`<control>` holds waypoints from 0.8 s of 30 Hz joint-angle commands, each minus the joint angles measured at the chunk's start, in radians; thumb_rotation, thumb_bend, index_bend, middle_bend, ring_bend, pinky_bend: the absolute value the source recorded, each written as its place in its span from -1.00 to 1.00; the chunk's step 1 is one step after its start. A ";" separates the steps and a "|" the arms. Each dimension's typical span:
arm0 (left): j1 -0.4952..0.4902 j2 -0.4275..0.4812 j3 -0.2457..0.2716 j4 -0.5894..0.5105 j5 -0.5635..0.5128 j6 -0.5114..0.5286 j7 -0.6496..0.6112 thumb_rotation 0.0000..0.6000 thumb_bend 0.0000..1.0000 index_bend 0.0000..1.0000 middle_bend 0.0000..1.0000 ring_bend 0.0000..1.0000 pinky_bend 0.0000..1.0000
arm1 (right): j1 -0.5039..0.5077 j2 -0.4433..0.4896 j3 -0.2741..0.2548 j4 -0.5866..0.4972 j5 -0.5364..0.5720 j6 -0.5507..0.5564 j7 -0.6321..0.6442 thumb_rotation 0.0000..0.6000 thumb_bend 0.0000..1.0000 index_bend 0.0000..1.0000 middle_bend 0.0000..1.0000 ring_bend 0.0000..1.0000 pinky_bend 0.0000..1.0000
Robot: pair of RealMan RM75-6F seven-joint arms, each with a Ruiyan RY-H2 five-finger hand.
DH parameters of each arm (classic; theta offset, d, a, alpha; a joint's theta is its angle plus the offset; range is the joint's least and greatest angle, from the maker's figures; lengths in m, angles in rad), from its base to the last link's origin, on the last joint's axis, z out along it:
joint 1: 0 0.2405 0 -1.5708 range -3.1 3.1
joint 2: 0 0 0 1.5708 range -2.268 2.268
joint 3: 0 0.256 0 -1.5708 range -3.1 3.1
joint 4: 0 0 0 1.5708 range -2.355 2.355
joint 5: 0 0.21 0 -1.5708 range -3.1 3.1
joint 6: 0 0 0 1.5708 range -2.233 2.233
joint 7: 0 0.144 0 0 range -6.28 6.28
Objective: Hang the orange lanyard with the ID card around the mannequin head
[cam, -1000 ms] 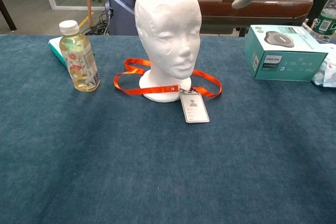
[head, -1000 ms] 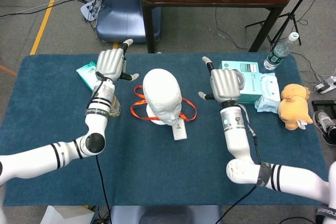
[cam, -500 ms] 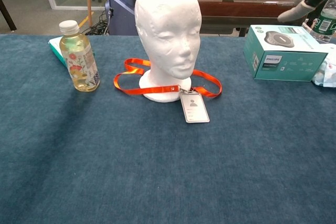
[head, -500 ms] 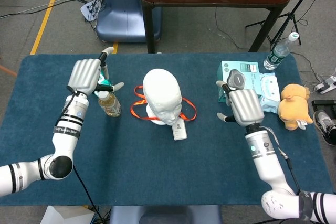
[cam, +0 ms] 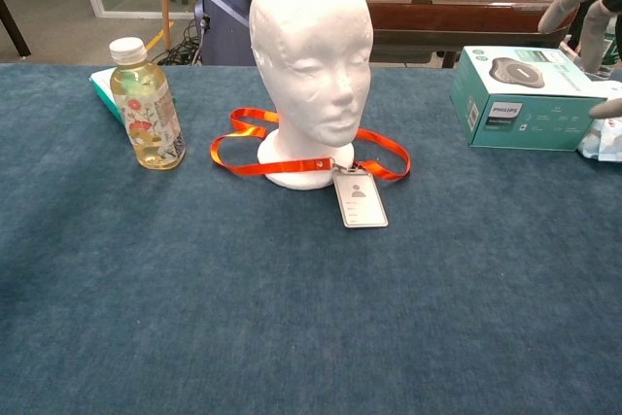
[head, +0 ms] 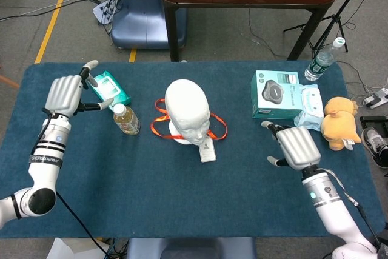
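The orange lanyard (cam: 292,164) is lying looped around the base of the white mannequin head (cam: 311,51), which is standing upright mid-worktop (cam: 292,337), with the ID card (cam: 360,199) resting flat in front of the neck. Judging by this, the hanging looks not yet done and all of it is remaining. The left hand (head: 65,94) is hovering with fingers spread, holding nothing, just left of the juice bottle (cam: 146,104). The right hand (head: 297,147) is likewise empty and spread, near the teal Philips box (cam: 525,96).
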 commanded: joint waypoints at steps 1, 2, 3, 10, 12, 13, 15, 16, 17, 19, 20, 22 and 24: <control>0.038 0.008 0.022 0.009 0.044 0.004 -0.046 0.17 -0.76 -0.93 -0.20 -0.22 0.34 | -0.018 0.006 -0.024 0.019 -0.035 -0.023 0.022 1.00 -0.95 -0.49 -0.09 -0.07 0.44; 0.053 0.010 0.032 0.011 0.060 0.004 -0.061 0.17 -0.76 -0.93 -0.22 -0.23 0.31 | -0.024 0.004 -0.035 0.029 -0.051 -0.032 0.026 1.00 -0.95 -0.49 -0.10 -0.08 0.43; 0.065 0.012 0.039 0.014 0.076 0.006 -0.073 0.16 -0.76 -0.93 -0.23 -0.25 0.28 | -0.029 0.001 -0.042 0.036 -0.062 -0.036 0.029 1.00 -0.95 -0.49 -0.10 -0.09 0.42; 0.173 0.011 0.110 0.039 0.213 0.042 -0.172 0.18 -0.76 -0.93 -0.24 -0.27 0.23 | -0.042 -0.020 -0.089 0.092 -0.110 -0.103 0.018 1.00 -0.95 -0.49 -0.16 -0.23 0.28; 0.204 0.013 0.129 0.041 0.248 0.059 -0.195 0.17 -0.76 -0.93 -0.24 -0.27 0.22 | -0.035 -0.033 -0.095 0.111 -0.106 -0.127 0.001 0.96 -0.95 -0.49 -0.23 -0.32 0.17; 0.224 0.015 0.141 0.042 0.270 0.070 -0.209 0.17 -0.76 -0.92 -0.24 -0.27 0.22 | -0.029 -0.044 -0.098 0.123 -0.094 -0.148 -0.012 0.90 -0.95 -0.49 -0.27 -0.37 0.12; 0.251 0.019 0.155 0.041 0.296 0.085 -0.229 0.17 -0.76 -0.89 -0.24 -0.27 0.21 | -0.014 -0.061 -0.096 0.137 -0.072 -0.184 -0.022 0.73 -0.97 -0.50 -0.35 -0.47 0.01; 0.266 0.022 0.161 0.041 0.311 0.092 -0.242 0.17 -0.76 -0.89 -0.24 -0.27 0.21 | -0.002 -0.073 -0.094 0.149 -0.058 -0.208 -0.028 0.64 -0.97 -0.53 -0.41 -0.53 -0.06; 0.276 0.025 0.166 0.040 0.321 0.096 -0.251 0.17 -0.76 -0.88 -0.24 -0.27 0.21 | 0.006 -0.084 -0.091 0.159 -0.047 -0.224 -0.033 0.56 -0.97 -0.56 -0.46 -0.59 -0.13; 0.296 0.033 0.175 0.038 0.340 0.101 -0.264 0.16 -0.76 -0.88 -0.24 -0.27 0.19 | 0.026 -0.113 -0.079 0.184 -0.018 -0.257 -0.036 0.43 -0.97 -0.62 -0.53 -0.68 -0.23; 0.304 0.035 0.178 0.037 0.346 0.103 -0.270 0.15 -0.76 -0.88 -0.25 -0.28 0.18 | 0.034 -0.124 -0.074 0.194 -0.007 -0.270 -0.034 0.36 -0.97 -0.65 -0.56 -0.72 -0.28; 0.320 0.038 0.182 0.039 0.358 0.108 -0.283 0.14 -0.76 -0.88 -0.25 -0.28 0.18 | 0.054 -0.153 -0.063 0.219 0.020 -0.302 -0.030 0.27 -0.97 -0.70 -0.61 -0.77 -0.35; 0.330 0.039 0.183 0.042 0.363 0.107 -0.294 0.12 -0.76 -0.88 -0.25 -0.28 0.17 | 0.073 -0.177 -0.054 0.240 0.039 -0.329 -0.029 0.22 -0.97 -0.73 -0.64 -0.80 -0.39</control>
